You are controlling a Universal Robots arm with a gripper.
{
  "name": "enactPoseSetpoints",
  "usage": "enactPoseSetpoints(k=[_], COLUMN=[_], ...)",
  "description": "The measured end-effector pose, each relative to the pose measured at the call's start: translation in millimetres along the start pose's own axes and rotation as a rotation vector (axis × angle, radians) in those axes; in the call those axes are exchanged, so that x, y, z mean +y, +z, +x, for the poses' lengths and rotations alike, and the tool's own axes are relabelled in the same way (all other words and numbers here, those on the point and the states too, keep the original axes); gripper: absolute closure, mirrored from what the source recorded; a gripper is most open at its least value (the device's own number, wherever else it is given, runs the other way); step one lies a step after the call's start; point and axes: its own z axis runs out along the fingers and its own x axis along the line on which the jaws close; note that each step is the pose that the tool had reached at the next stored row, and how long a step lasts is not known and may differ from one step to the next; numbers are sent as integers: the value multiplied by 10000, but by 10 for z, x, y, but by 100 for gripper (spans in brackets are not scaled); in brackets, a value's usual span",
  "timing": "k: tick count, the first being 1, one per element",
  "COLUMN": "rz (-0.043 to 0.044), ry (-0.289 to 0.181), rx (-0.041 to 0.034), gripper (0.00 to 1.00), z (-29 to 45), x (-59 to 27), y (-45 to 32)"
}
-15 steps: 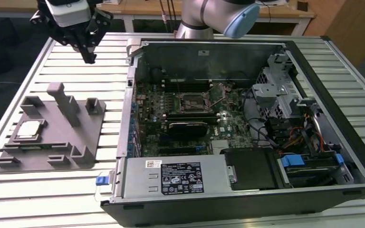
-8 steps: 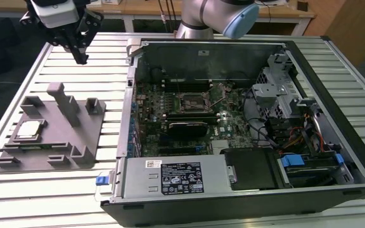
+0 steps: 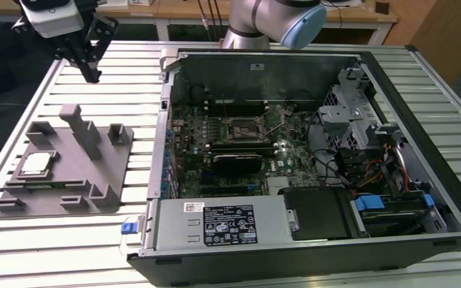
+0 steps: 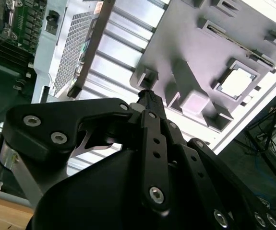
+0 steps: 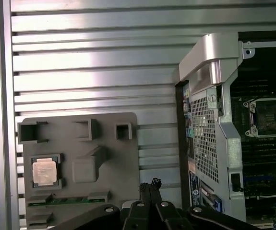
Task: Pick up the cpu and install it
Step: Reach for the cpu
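Hovering over the far corner of the slatted aluminium table [image 3: 62, 240], on the exterior view's left, the black two-finger pincer [image 3: 93, 71] is pointing straight down and touching nothing. Its fingertips are pressing together into one point, so it is closed and carrying nothing. Both wrist views are showing the same closed, empty pincer [image 4: 147, 96] [image 5: 150, 184] hanging in the air above the table [image 5: 94, 62].

The small square cpu with the silvery metal top [image 3: 36, 164] is lying flat in a square recess of the grey plastic fixture tray [image 3: 106, 177], near that tray's edge on the exterior view's left. It is sitting well apart from the pincer. Both wrist views are picking up the cpu [image 4: 237, 82] [image 5: 44, 171] seated in its pocket in the tray [image 4: 190, 43] [image 5: 121, 163], pale top facing up. A thin green strip-shaped board [image 5: 66, 199] is resting in a slot of the tray just beside the cpu pocket.

The tray is lying on the table beside the open black desktop computer case [image 3: 434, 138], which is lying on its side with the green motherboard [image 3: 295, 159] facing up. The dark square socket with the metal frame [image 3: 245, 128] is sitting mid-board, and the first wrist view is showing it [image 5: 270, 116] too. A black rectangular block [image 3: 236, 161] is lying just beside the socket. The silver robot arm with the blue joint cap [image 3: 295, 24] is standing behind the case.
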Motion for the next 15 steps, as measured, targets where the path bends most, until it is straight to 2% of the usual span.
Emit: enactPoseSetpoints(k=[15], rz=[-2], ry=[1], rx=[0], gripper=[89], z=[249], x=[-21], y=[44])
